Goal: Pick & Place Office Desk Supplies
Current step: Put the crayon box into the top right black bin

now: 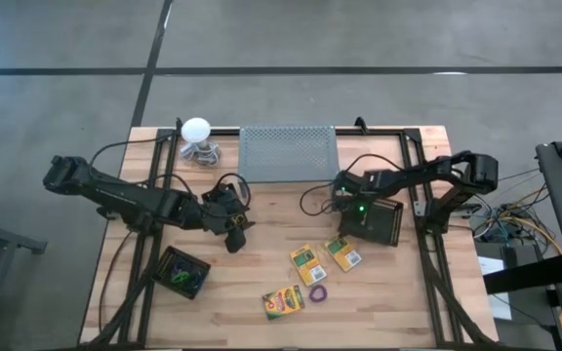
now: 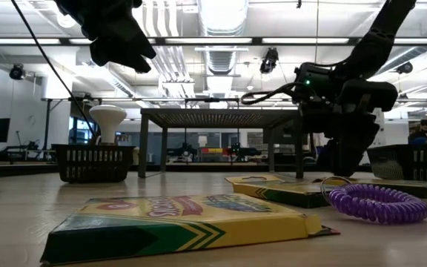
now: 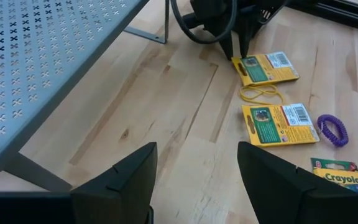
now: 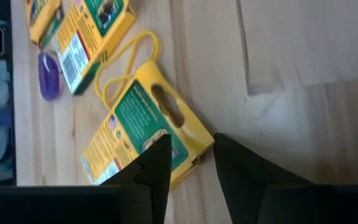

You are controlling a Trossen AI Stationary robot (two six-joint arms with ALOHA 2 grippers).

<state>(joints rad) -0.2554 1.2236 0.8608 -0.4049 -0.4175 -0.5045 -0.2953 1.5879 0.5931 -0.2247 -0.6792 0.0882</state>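
Three yellow-and-green crayon boxes lie flat on the table: one (image 1: 342, 253) by my right gripper, one (image 1: 307, 263) beside it, one (image 1: 283, 300) nearer the front. A yellow rubber band (image 3: 260, 93) lies between the first two. A purple loop (image 1: 318, 292) lies by the front box. My right gripper (image 4: 191, 152) is low over the first box (image 4: 135, 134), open, with its fingers on either side of the corner at the box's hang-hole end. My left gripper (image 1: 234, 234) is open and empty, raised over the table's left middle. My right gripper points down at the corner of the crayon box's hang-hole end (image 4: 197, 142), and that corner shows between its two fingers. The box lies flat on the table. I cannot tell whether the fingers touch it.
A grey perforated stand (image 1: 288, 151) stands at the back middle, with a white ball-topped object (image 1: 197, 136) to its left. A black basket (image 1: 181, 271) holding green and blue loops sits front left. Another black basket (image 1: 386, 222) sits right of my right gripper.
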